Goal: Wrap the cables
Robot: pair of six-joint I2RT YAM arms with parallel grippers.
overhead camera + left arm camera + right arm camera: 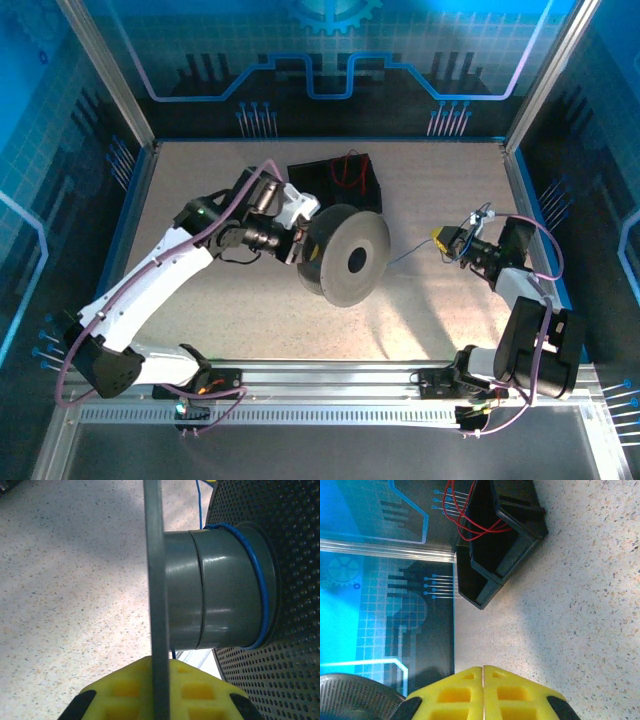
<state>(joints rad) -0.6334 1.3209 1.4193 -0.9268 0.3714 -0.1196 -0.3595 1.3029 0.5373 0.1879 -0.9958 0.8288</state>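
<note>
Lab robot cell: aluminium frame (108, 75), blue circuit-print panels (330, 60), speckled table (440, 190).

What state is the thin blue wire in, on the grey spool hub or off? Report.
On: the thin blue wire loops around the grey spool hub, beside the black perforated flange.

No legible text, number, label or brand; just wordless gear-and-circuit graphics on the wall panels (330, 60).
</note>
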